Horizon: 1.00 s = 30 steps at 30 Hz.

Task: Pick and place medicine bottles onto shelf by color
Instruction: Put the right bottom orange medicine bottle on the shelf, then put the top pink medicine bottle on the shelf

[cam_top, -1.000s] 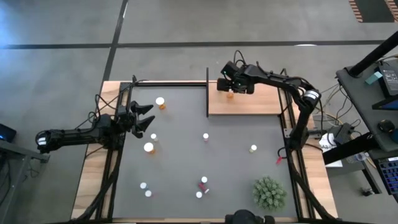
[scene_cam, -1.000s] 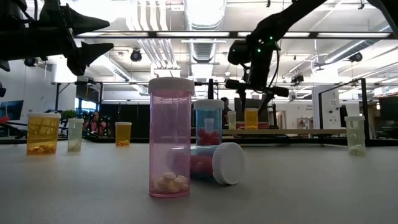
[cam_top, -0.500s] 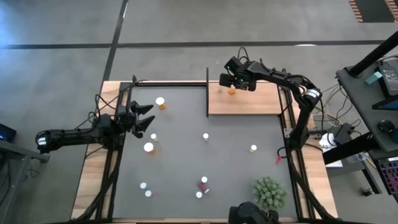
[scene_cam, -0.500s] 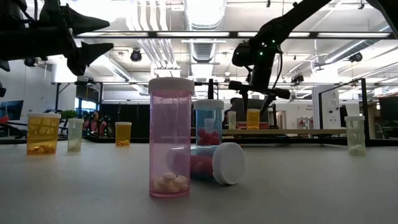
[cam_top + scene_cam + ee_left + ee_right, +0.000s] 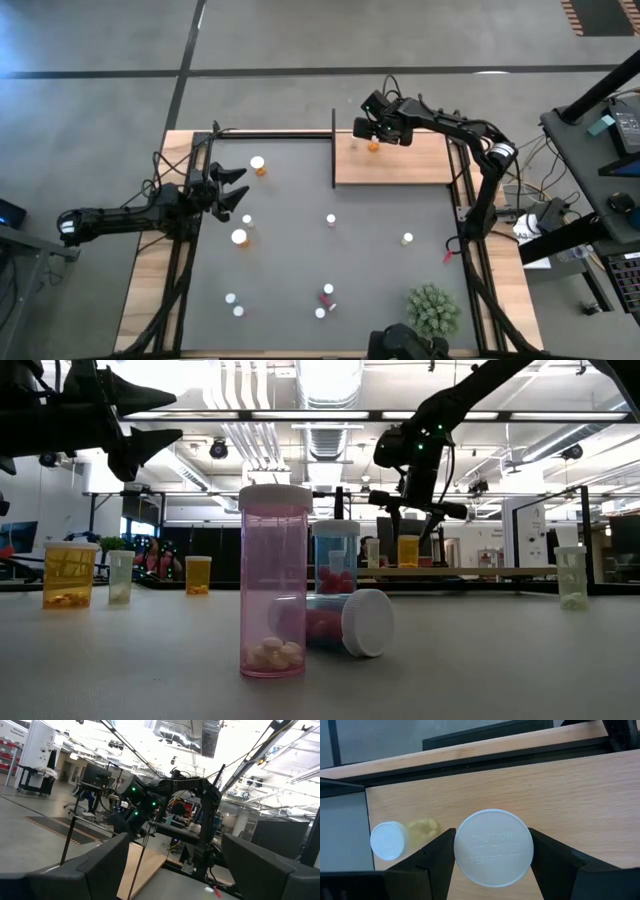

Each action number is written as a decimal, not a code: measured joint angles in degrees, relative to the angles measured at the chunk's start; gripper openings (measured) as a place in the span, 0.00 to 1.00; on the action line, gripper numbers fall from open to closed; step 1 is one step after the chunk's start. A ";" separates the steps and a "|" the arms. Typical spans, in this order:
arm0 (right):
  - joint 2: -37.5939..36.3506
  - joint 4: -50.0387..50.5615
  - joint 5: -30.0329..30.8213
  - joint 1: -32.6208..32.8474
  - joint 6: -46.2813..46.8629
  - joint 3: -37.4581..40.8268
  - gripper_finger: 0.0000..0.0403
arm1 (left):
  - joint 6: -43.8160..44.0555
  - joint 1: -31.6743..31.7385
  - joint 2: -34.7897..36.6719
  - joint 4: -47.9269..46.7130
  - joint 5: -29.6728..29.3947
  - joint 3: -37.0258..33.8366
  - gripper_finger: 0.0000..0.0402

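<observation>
The left gripper (image 5: 237, 188), a dark two-finger tool, hangs above the left part of the dark grey rectangular mat (image 5: 300, 250) with its fingers spread wide and nothing between them. Just beside it on the mat stand a white-capped orange bottle (image 5: 258, 165), a small white-capped bottle (image 5: 246, 220) and a larger white-capped orange bottle (image 5: 240, 238). Nearer the front edge, two small white-capped bottles (image 5: 234, 304) stand close together.

At mid-mat a single white-capped bottle (image 5: 331, 220) stands alone. Toward the front, an upright pink transparent bottle (image 5: 274, 582) holding pale tablets stands beside a white-capped bottle lying on its side (image 5: 338, 623); a third bottle with a pale blue body (image 5: 335, 557) stands behind them.

The flat light-brown wooden shelf board (image 5: 420, 165) with thin black frame posts occupies the far right corner of the mat. The right gripper (image 5: 385, 131) is positioned over the shelf's far left part. In the right wrist view its two dark fingers (image 5: 437, 855) flank the round white cap of an orange bottle (image 5: 493, 848) at medium width; whether they press on the cap cannot be told. That bottle stands upright on the board. A smaller white-capped bottle with a yellowish body (image 5: 390, 840) lies or stands just beside it on the shelf.

Farther right on the mat stands a pale green white-capped bottle (image 5: 407, 239), well apart from the shelf. A green spiky plant (image 5: 433, 309) sits at the front right corner.
</observation>
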State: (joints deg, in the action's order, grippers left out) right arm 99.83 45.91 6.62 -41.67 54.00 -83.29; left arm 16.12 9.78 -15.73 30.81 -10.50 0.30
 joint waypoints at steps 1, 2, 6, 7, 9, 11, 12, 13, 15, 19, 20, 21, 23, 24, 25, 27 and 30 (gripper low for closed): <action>0.00 0.00 -0.01 0.00 0.02 0.00 0.54 | 0.00 0.00 0.00 0.01 0.00 0.00 0.75; 0.00 0.00 0.09 0.00 0.02 0.00 0.54 | 0.00 0.00 0.00 0.02 0.00 0.00 0.75; 0.21 0.65 0.69 0.00 0.06 0.22 0.59 | 0.00 0.00 0.00 0.02 0.00 0.00 0.75; 0.28 0.67 0.71 0.00 0.06 0.25 0.62 | 0.00 0.00 0.00 0.02 0.00 0.00 0.75; 0.28 0.45 0.74 0.00 0.06 0.26 0.66 | 0.00 0.00 0.00 0.02 0.00 0.00 0.75; 0.20 0.28 0.85 0.00 0.06 0.24 0.71 | 0.00 0.00 0.00 0.02 0.00 0.00 0.75; 0.20 0.28 0.84 0.00 0.07 0.24 0.73 | 0.00 0.00 0.00 0.02 0.00 0.00 0.75; 0.20 0.27 0.84 0.00 0.21 0.24 0.75 | 0.00 0.00 0.00 0.00 0.00 0.00 0.75; 0.20 0.38 0.53 0.00 1.12 0.10 0.78 | 0.00 0.00 0.00 0.02 0.00 0.00 0.75; 0.18 2.95 -0.89 0.04 1.66 -1.66 0.84 | 0.00 0.00 0.00 0.02 0.00 0.00 0.75; 0.15 3.93 -1.09 0.07 1.47 -2.23 0.86 | 0.00 0.00 0.00 0.02 0.00 0.00 0.75; 0.15 4.96 -1.10 0.13 1.45 -2.81 0.87 | 0.00 0.00 0.00 0.02 0.00 0.00 0.75; 0.15 7.10 -1.10 0.38 1.49 -3.93 0.89 | 0.00 0.00 0.00 0.02 0.00 0.00 0.75; 0.10 8.10 -1.18 0.55 1.50 -4.44 0.89 | 0.00 0.00 0.00 0.02 0.00 0.00 0.75; 0.02 9.33 -1.29 0.78 1.49 -4.97 0.90 | 0.00 0.00 0.00 0.01 0.00 0.00 0.75; -0.33 12.06 -1.98 1.21 1.48 -6.09 0.90 | 0.00 0.00 0.00 0.01 0.00 0.00 0.75; -1.46 16.25 -2.15 1.95 1.51 -7.58 0.90 | 0.00 0.00 0.00 0.00 0.00 0.00 0.75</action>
State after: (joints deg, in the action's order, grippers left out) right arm 98.37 62.16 4.47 -39.72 55.51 -90.86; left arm 16.12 9.78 -15.73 30.81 -10.50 0.30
